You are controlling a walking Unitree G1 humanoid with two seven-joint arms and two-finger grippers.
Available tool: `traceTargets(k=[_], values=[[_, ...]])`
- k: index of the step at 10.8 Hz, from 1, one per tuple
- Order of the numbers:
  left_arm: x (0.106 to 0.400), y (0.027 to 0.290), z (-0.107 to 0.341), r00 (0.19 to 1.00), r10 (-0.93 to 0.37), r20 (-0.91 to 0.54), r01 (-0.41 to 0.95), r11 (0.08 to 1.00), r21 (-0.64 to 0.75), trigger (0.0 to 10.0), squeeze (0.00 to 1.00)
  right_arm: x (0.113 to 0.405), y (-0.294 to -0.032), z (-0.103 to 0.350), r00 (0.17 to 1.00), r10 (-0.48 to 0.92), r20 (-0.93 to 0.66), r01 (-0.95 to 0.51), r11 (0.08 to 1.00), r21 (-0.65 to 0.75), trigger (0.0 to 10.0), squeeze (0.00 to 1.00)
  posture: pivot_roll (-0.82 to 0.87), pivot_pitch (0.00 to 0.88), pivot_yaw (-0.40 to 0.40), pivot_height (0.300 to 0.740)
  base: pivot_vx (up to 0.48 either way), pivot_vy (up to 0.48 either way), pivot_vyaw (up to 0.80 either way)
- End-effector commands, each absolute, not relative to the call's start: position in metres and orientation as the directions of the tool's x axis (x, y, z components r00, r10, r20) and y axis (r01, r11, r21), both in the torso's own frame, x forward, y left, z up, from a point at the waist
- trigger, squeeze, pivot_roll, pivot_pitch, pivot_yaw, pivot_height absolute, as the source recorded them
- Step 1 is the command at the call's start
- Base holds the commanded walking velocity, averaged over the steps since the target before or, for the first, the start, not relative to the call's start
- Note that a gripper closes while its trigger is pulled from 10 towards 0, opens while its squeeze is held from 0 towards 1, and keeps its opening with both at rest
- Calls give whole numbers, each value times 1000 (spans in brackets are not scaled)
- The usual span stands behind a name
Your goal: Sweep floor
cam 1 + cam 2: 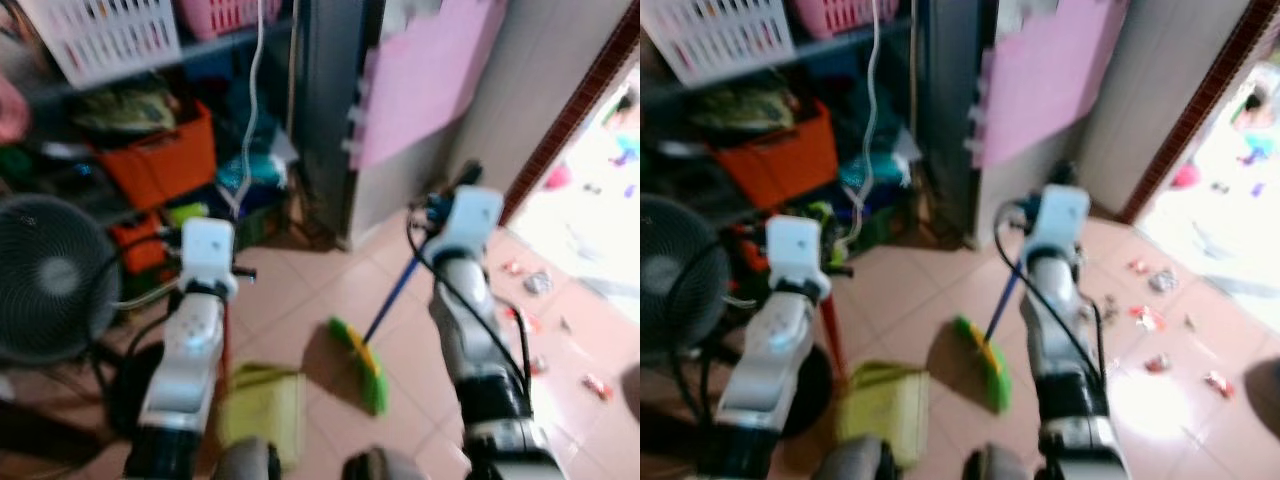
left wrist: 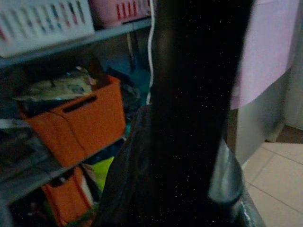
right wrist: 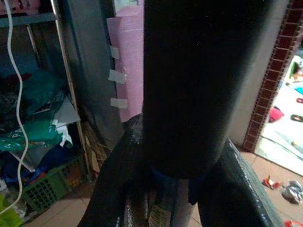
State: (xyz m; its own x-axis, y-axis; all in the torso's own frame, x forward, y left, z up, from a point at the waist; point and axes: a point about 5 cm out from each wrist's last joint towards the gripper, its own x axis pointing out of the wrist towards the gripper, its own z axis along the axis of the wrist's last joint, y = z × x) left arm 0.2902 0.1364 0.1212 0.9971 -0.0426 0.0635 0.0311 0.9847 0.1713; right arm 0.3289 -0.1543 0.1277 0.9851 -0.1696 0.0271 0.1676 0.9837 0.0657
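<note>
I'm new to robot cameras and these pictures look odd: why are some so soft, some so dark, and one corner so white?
Both eye views are motion-blurred, softening the green-bristled broom and yellow dustpan; the sunlit doorway is washed out white, with glare on the tiled floor. Both wrist views are dim, a near black shape blocking the middle, though the orange plastic crate and pink foam board read clearly.

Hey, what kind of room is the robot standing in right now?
Probably a storage or utility corner of a home. Metal shelves hold an orange bin and plastic baskets, a floor fan stands on the tiled floor, and a brick-edged doorway opens to a brighter area.
</note>
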Motion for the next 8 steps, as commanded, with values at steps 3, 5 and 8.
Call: traceTargets(k=[3, 5, 8], values=[[297, 136, 139, 987, -88, 135, 69, 987, 142, 10000, 0, 331, -158, 137, 982, -179, 64, 175, 982, 66, 10000, 0, 3, 54, -2, 740, 0, 91, -533], [297, 136, 139, 987, -90, 135, 71, 987, 142, 10000, 0, 331, -158, 136, 983, -175, 62, 172, 983, 60, 10000, 0, 3, 54, -2, 740, 133, 337, -800], [295, 135, 139, 985, -98, 139, 79, 987, 142, 10000, 0, 333, -156, 136, 984, -167, 59, 164, 985, 57, 10000, 0, 18, 71, -18, 740, 271, 398, -800]])
